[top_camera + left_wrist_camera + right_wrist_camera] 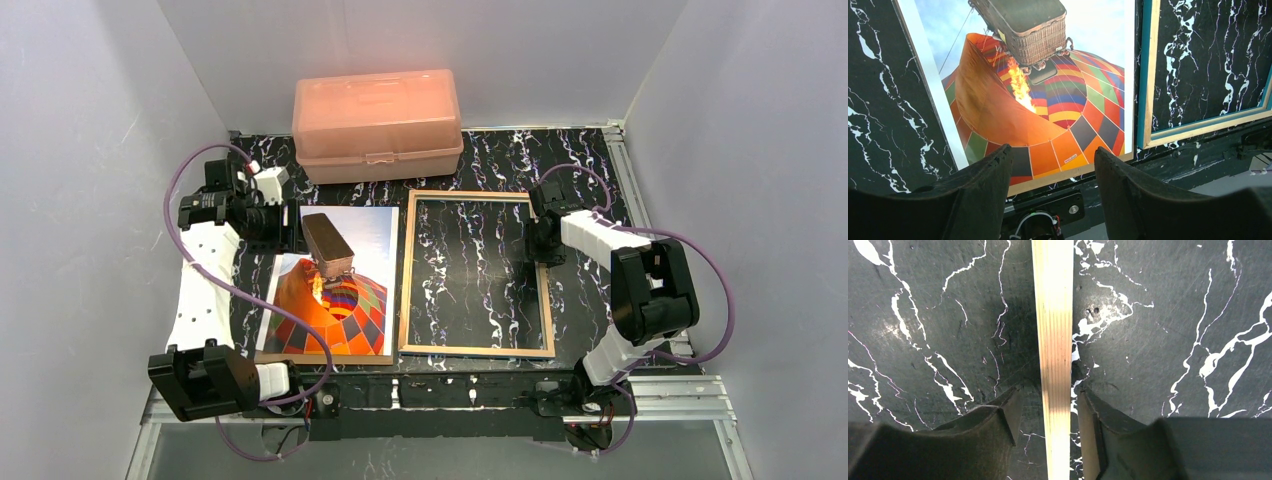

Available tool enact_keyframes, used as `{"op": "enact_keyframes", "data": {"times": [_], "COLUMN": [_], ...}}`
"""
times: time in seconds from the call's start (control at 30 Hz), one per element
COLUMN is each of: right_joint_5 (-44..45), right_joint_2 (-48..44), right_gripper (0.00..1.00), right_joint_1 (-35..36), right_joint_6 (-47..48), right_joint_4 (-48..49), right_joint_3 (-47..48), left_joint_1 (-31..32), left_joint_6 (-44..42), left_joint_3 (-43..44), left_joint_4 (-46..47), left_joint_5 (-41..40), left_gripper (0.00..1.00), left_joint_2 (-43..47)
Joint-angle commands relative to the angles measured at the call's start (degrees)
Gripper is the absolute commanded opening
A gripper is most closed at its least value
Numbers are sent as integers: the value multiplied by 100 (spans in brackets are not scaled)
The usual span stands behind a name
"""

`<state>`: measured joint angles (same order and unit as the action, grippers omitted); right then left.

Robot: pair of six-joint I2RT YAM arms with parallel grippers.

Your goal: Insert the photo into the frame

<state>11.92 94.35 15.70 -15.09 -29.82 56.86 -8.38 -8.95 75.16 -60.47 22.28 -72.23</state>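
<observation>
Left pincer: the left gripper (1053, 155) is spread wide, with nothing between its fingers (983, 195) and nothing touching them.
Left pincer, place: by the far left corner of the photo (332, 285), raised above the table (480, 160).
Right pincer: the right gripper (1048, 400) is parted and straddles the right rail of the frame (405, 270), one finger on each side of the wood.
Right pincer, contact: a thin dark gap shows on both sides of the rail, narrower on the right. It surrounds the rail without pinching it.
Photo: lies flat and face up on the left half of the table, with the balloon print showing. It is just beside the frame's left rail and not inside the frame.
Board: a brown backing board edge (1058, 177) shows under the photo's near edge.
Frame: lies flat to the right of the photo with its pale wood side up. The marbled table shows through its opening.
Box: a peach plastic box (377, 125) stands lid closed at the far edge, apart from both the photo and the frame.
Top view only: shows the box and how the photo and frame lie relative to the two arms.
Left wrist only: shows a blue-green strip along the inner edge of the frame's rail and the fine checks of the balloon.
Right wrist only: shows the wood grain of the rail and the gaps beside each finger, which are too small to see from above.
</observation>
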Motion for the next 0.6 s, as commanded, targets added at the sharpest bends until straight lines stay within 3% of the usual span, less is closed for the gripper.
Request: {"op": "enact_keyframes", "data": {"times": [0.0,0.3,0.57], "right_joint_5": [117,-3,122], "right_joint_2": [-43,-390,-1256], "right_gripper": [54,53,56], "right_joint_1": [-28,23,973], "right_joint_6": [-87,-409,-997], "right_joint_4": [331,347,716], "right_joint_3": [136,166,199], "left_joint_1": [-108,-249,-607], "left_joint_6": [8,18,-274], "left_joint_3": [260,694,923], "left_joint_4": [-373,-737,-994], "left_joint_5": [138,209,-535], "left_gripper": [59,59,59], "left_joint_2": [111,-193,-523]}}
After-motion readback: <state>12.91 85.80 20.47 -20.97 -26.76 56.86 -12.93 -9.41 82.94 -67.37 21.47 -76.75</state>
